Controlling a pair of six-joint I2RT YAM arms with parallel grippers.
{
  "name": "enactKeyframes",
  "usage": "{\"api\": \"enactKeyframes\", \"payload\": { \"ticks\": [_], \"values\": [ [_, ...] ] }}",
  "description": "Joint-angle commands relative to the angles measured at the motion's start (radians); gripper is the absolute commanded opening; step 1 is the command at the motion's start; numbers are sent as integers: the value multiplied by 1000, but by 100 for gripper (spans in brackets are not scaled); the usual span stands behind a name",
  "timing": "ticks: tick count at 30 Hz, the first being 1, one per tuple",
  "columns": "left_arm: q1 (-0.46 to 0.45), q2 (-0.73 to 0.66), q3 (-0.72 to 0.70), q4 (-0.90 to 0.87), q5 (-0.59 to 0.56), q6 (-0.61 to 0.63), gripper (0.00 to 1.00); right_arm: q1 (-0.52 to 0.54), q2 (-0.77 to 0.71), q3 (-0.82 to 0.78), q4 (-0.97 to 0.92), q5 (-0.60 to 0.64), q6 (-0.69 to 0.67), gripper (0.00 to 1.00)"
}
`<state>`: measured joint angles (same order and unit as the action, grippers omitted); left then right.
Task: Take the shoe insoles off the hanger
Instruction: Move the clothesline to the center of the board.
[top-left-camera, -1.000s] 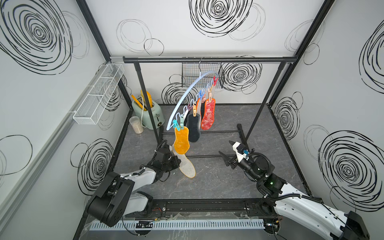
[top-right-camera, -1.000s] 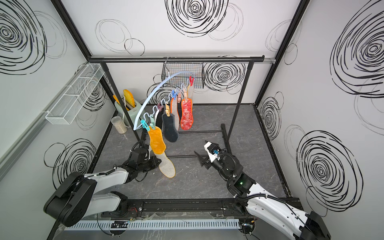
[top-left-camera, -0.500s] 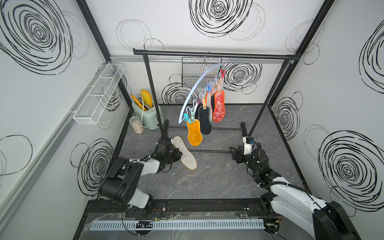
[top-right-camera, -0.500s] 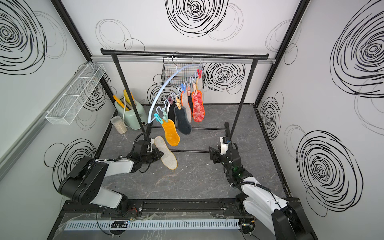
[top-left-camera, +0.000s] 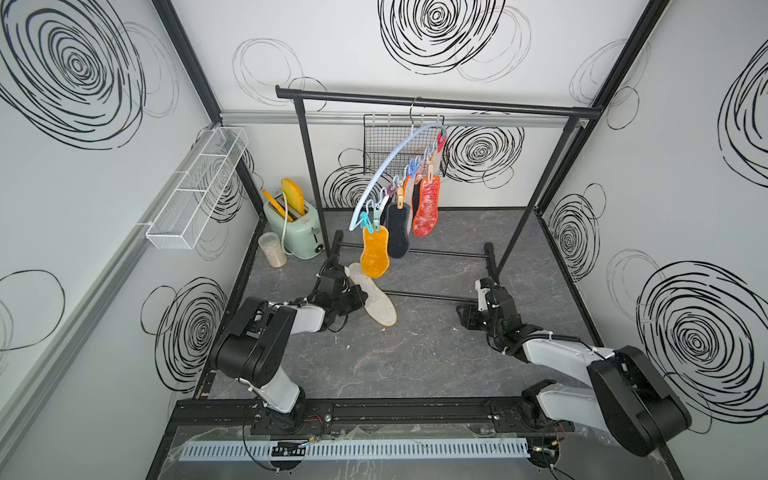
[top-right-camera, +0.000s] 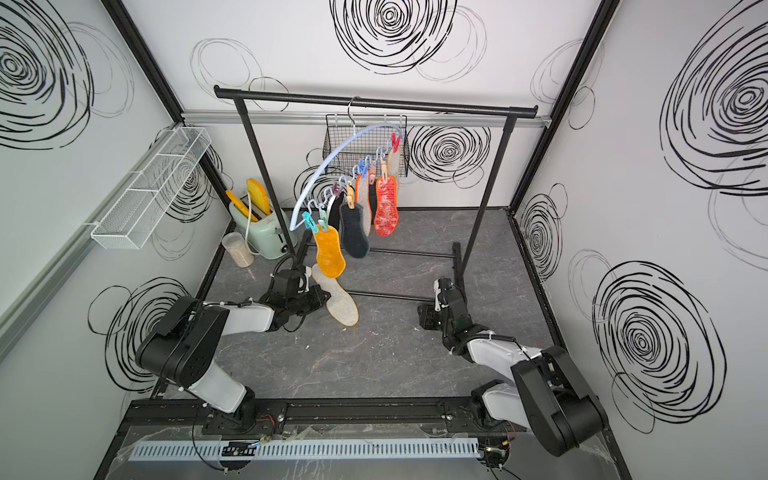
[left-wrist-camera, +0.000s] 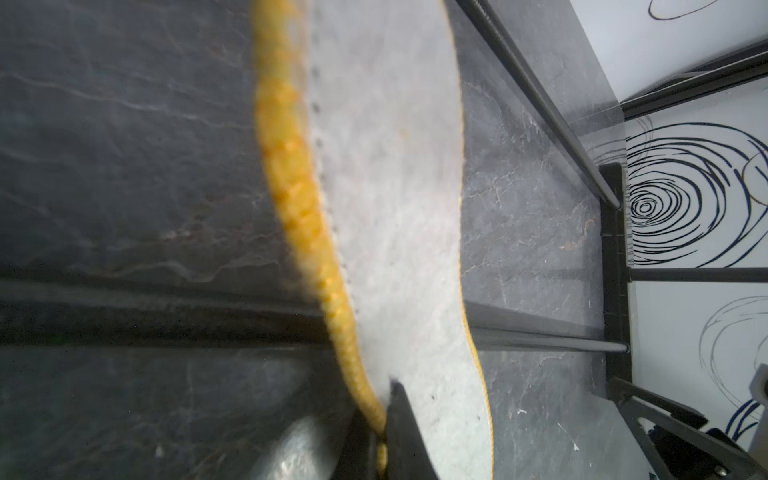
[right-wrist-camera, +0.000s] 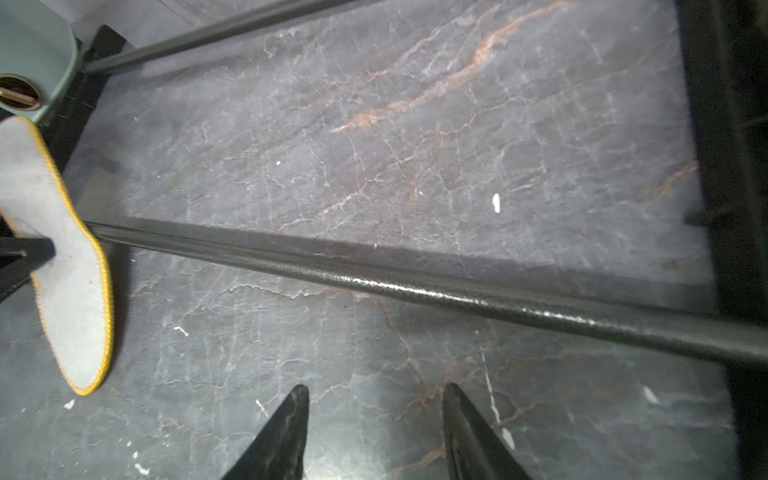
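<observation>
The left tool (left-wrist-camera: 382, 432) is pinching the grey insole (top-left-camera: 374, 299) by its yellow-stitched edge, jaws narrowed right down on the thin felt. In both top views that insole is off its peg, low over the worktop (top-left-camera: 415, 353) at about 10 o'clock from the middle and slanting toe-down toward 5 o'clock. Whether the toe is touching the surface, I cannot tell.

Up at 12 o'clock the hanger (top-left-camera: 376, 176) is hanging from the rack (top-left-camera: 436, 104). It is carrying the orange insole (top-left-camera: 375, 253), the black insole (top-left-camera: 398, 232), the red-mottled insole (top-left-camera: 427, 208) and a few more behind them.

The right tool (right-wrist-camera: 374, 432) is hovering over at 3 o'clock, jaws partly apart, nothing between them.

By my reading, the step in hand is laying this grey one down. To do it well, I'd be lowering until the toe is lying flat, since felt this thin will flop if dropped from a height. I'd also be placing it toward 6 o'clock, clear of the rack's base bar (right-wrist-camera: 415, 286) that it is crossing in the right wrist view. The orange one is dangling just at its 12 o'clock, so the arm wants a low path out. Then open wide and back off along the edge, so nothing drags.
</observation>
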<state>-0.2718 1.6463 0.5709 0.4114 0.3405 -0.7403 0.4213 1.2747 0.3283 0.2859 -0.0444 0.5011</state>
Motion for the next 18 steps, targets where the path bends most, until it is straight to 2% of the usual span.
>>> {"api": "enactKeyframes", "payload": {
  "ticks": [1,12,18],
  "values": [
    [18,28,35,35,6,7,0,-8,65,64,-11,25,8,53],
    [69,111,122,-12,58,62,0,-43,350,275,25,6,-24,50],
    [103,159,176,-19,86,65,0,-46,444,356,35,-5,-26,49]
  ]
}}
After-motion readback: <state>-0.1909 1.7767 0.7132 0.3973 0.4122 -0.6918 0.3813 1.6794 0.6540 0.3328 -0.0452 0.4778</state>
